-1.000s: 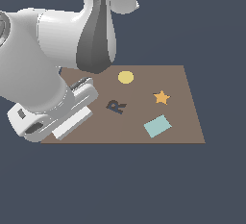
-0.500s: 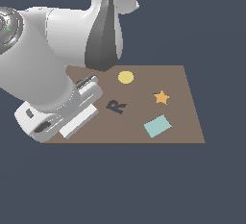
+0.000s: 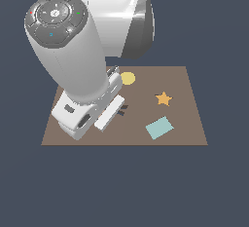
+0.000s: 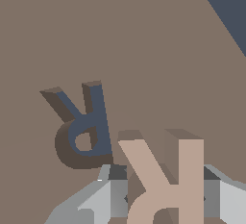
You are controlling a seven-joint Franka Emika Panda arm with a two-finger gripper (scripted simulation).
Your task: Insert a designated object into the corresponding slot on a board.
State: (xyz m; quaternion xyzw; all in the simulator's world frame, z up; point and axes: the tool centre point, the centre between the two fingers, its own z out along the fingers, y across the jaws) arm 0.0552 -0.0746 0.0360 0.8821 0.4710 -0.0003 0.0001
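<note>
A pale pink R-shaped block (image 4: 166, 182) sits clamped between the two grey fingers (image 4: 103, 199) of the robot's hand (image 4: 163, 200), seen from the wrist view poised above the brown board (image 4: 120, 35) and just beside the dark navy R-shaped slot (image 4: 81, 127) it is meant to fill. The block looks rigid, thin and light, with smooth flat faces that could slip under a loose pinch; the hand holds it across the bowl end of the letter, fingers pressed to its outer sides, which leaves the two legs free to enter the recess first. That appears the sensible place to grip, since the legs are narrow and would offer little purchase. Block and slot appear to face the same way, the block offset to one side of the slot, so a short sideways shift seems to be needed before lowering. The slot's walls follow the letter closely, leaving little slack, and a leg caught on the rim could tilt the piece.

In the exterior view the arm hides most of the slot. Beyond the slot lie a yellow disc (image 3: 128, 78), an orange star (image 3: 164, 98) and a pale teal rectangle (image 3: 159, 127), all well apart from it. The slot sits well inside the board's edge.
</note>
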